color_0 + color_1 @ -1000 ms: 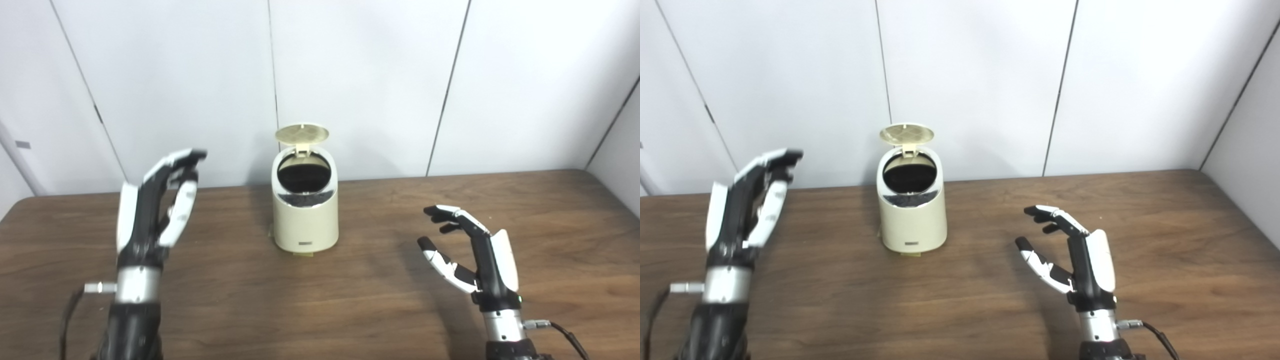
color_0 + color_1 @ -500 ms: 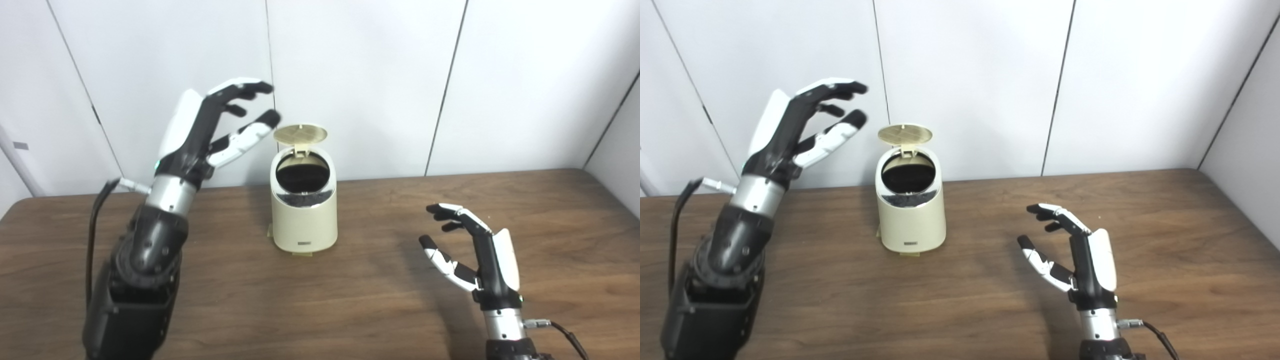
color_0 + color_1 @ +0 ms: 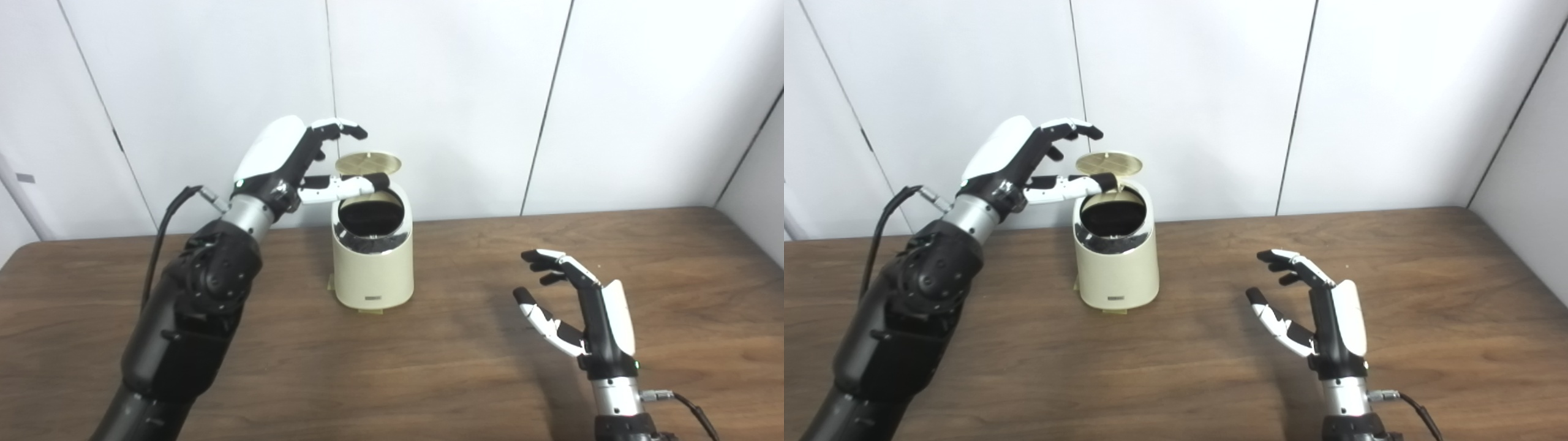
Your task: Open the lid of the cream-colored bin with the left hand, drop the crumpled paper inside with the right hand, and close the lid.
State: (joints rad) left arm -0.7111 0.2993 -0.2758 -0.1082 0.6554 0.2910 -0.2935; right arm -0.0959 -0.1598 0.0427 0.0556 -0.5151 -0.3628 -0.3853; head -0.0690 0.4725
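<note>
The cream-colored bin (image 3: pixel 372 263) stands upright at the back middle of the wooden table, its round lid (image 3: pixel 368 163) tipped up and its dark mouth showing. My left hand (image 3: pixel 294 162) is raised beside the lid, open, fingers above the lid's left edge and thumb reaching across below it, in front of the hinge. I cannot tell if it touches the lid. My right hand (image 3: pixel 582 309) hovers open over the table at the front right, holding nothing. No crumpled paper shows in either view.
The wooden table (image 3: pixel 429 367) runs to a white panelled wall (image 3: pixel 453 92) right behind the bin. A cable (image 3: pixel 162 220) hangs from my left wrist.
My left arm has swung from the table's left side across to the bin's lid. The bin, its lid and my right hand have stayed put.
</note>
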